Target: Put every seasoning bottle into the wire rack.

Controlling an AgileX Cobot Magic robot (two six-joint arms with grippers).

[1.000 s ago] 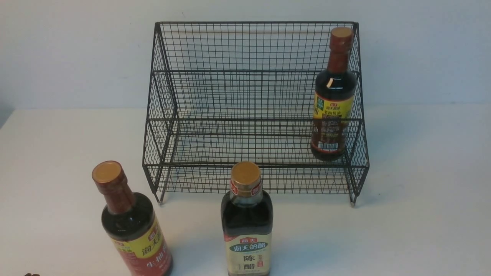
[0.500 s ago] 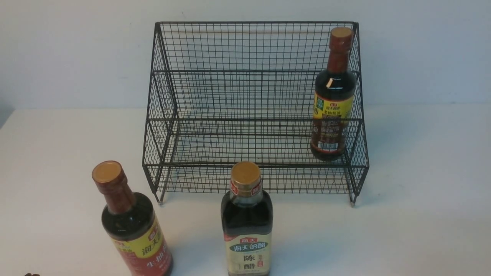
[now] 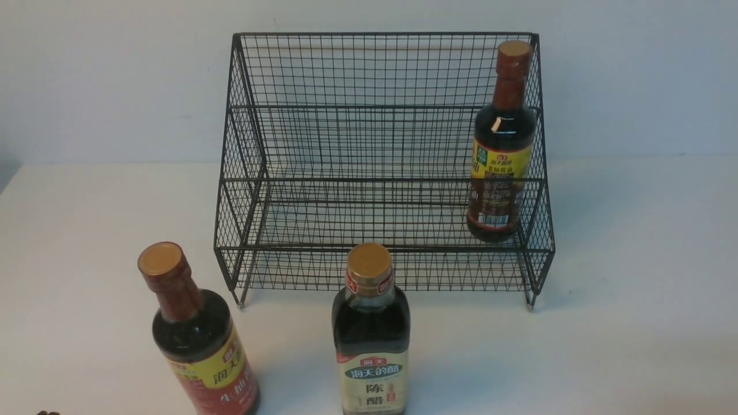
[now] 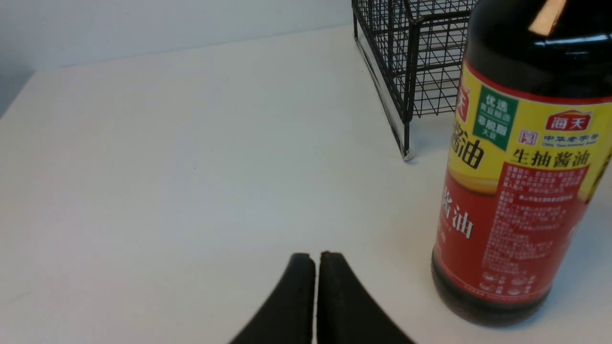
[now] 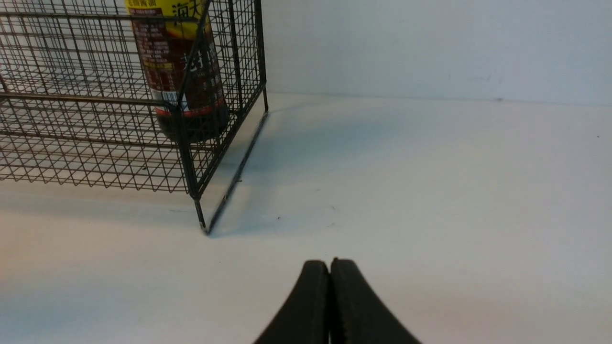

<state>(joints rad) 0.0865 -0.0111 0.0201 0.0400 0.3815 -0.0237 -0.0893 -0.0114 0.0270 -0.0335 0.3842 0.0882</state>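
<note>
The black wire rack [image 3: 248, 144] stands at the back of the white table. One round seasoning bottle [image 3: 500, 167] with a yellow label stands inside it at the right end, also seen through the mesh [image 5: 184, 71]. A second round bottle [image 3: 199, 346] with a yellow-red label stands on the table at the front left, close beside my left gripper [image 4: 315, 255], which is shut and empty. The squarer bottle [image 3: 372, 346] with a cream label stands in front of the rack's middle. My right gripper [image 5: 330, 262] is shut and empty over bare table, right of the rack [image 5: 95, 119].
A white wall runs behind the table [image 3: 634, 259]. The rack's front left foot [image 4: 406, 155] stands just beyond the front-left bottle [image 4: 516, 191]. A small dark object [image 3: 47, 412] peeks in at the bottom left edge of the front view.
</note>
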